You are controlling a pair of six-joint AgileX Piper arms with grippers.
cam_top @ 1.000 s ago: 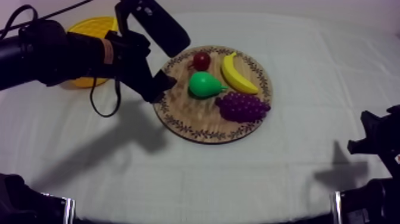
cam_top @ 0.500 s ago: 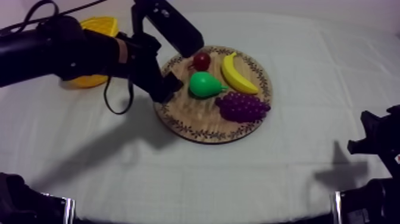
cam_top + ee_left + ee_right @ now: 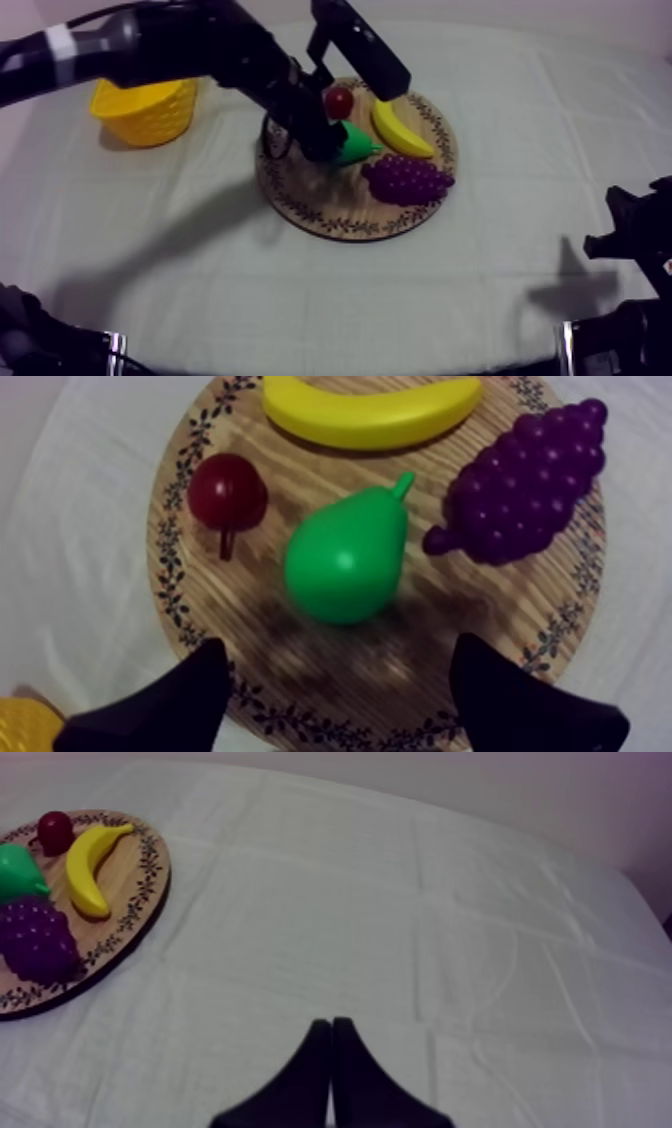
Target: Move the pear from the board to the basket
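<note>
The green pear [image 3: 347, 556] lies in the middle of the round wooden board [image 3: 250, 601]. My left gripper [image 3: 340, 651] hovers just short of it, open, one black finger [image 3: 175, 701] at each side and nothing between them. From above, the left gripper [image 3: 320, 140] covers the pear's [image 3: 356, 148] left part. The yellow basket [image 3: 145, 108] stands at the far left. My right gripper [image 3: 331, 1024] rests shut as a narrow wedge over bare cloth, well right of the board [image 3: 135, 902].
A small red fruit [image 3: 339, 101], a banana [image 3: 398, 124] and a bunch of grapes [image 3: 405, 178] lie around the pear on the board [image 3: 340, 228]. The left arm [image 3: 200, 45] stretches from the upper left across to the board, passing over the basket.
My left arm has swung right, from the board's left rim to over the pear. The basket, earlier half hidden behind the arm, is still partly hidden. The right arm has not moved.
</note>
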